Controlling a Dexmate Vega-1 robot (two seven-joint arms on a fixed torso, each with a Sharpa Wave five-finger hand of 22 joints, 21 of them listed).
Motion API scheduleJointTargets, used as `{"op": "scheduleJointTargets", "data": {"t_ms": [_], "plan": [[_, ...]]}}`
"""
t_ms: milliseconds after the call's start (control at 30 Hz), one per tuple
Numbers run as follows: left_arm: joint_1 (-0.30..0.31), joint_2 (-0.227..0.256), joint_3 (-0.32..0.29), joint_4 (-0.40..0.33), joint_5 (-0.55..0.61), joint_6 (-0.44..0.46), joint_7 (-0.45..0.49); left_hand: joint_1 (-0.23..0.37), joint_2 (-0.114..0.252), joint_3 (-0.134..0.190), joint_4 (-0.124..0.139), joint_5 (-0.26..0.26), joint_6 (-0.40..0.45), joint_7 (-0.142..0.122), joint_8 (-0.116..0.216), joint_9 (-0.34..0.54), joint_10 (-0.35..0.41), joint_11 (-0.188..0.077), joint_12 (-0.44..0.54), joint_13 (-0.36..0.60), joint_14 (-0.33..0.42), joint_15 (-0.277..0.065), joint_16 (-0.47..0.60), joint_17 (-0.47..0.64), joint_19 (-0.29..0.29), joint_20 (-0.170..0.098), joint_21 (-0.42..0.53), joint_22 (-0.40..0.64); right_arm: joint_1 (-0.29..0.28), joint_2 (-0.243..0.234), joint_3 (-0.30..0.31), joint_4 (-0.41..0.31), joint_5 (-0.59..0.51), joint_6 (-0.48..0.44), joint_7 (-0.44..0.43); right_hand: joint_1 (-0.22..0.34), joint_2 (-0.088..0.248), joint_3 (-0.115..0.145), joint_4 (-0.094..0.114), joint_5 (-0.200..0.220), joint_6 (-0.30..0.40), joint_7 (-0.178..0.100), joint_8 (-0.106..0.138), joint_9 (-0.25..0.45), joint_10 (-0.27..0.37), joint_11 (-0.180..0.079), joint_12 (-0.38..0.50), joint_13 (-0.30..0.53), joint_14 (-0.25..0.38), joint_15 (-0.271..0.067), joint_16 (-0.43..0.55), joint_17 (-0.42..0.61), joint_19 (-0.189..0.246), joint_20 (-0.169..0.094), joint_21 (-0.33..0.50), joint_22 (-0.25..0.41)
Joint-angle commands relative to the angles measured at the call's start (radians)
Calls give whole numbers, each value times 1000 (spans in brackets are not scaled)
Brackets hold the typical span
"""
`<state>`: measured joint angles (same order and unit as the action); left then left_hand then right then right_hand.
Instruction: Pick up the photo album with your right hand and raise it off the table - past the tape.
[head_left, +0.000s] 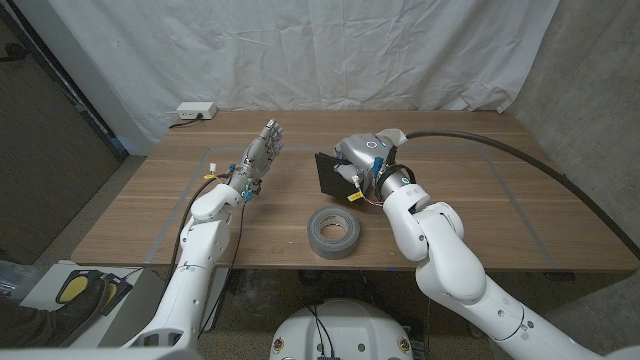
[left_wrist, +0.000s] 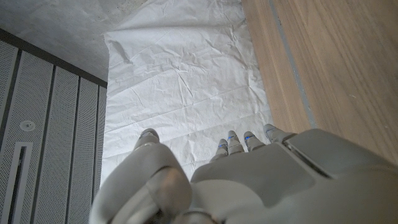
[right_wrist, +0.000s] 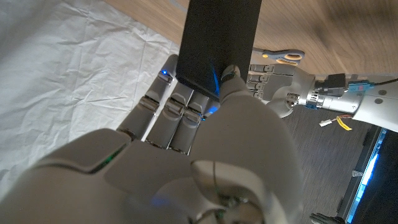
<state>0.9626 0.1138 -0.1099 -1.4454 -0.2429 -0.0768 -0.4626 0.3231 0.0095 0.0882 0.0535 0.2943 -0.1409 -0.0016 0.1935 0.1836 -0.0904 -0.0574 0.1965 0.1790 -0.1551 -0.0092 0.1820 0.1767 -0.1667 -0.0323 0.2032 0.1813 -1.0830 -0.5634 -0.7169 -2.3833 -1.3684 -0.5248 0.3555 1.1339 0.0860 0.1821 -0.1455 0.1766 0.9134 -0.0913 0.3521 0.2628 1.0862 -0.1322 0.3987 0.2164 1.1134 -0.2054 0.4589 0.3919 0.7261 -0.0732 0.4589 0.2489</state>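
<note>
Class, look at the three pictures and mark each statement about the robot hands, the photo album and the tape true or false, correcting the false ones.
1. The right robot hand grips the black photo album. True.
2. The roll of grey tape sits on the album. False: it lies on the wooden table, nearer the robot.
3. The left robot hand holds the tape. False: it holds nothing, fingers apart.
4. Scissors lie on the table. True.

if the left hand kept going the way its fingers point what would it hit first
Probably nothing on the table: the left hand points up and away toward the wrinkled white cloth backdrop, with open air between, though depth is unclear.
</note>
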Motion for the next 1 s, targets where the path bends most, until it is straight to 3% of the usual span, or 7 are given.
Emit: {"op": "scheduleJointTargets", "data": {"t_ms": [33, 1000], "plan": [[11, -6, -3, -20, -5, 3, -6, 10, -3, -7, 0, -4, 1, 9, 4, 3, -1, 7, 6, 5, -3, -6, 4, 3, -12, -73, 4, 3, -6, 4, 14, -28, -33, 19, 21, 59, 53, -1, 7, 5, 68, -57, 7, 3, 17, -8, 0, 6, 8, -34, 4, 5, 2, -113, 6, 2], [63, -20, 14, -121, 17, 33, 40, 13, -1, -12, 0, -4, 4, 9, 4, 3, 1, 5, 6, 5, -2, -3, 4, 3, -12, -70, 3, 3, -29, -36, 97, -118, -8, 88, 34, 59, 54, -8, 11, 4, 71, -61, 3, 9, 21, -12, -4, 10, 9, -34, 5, 23, -5, -114, 18, 4]]}}
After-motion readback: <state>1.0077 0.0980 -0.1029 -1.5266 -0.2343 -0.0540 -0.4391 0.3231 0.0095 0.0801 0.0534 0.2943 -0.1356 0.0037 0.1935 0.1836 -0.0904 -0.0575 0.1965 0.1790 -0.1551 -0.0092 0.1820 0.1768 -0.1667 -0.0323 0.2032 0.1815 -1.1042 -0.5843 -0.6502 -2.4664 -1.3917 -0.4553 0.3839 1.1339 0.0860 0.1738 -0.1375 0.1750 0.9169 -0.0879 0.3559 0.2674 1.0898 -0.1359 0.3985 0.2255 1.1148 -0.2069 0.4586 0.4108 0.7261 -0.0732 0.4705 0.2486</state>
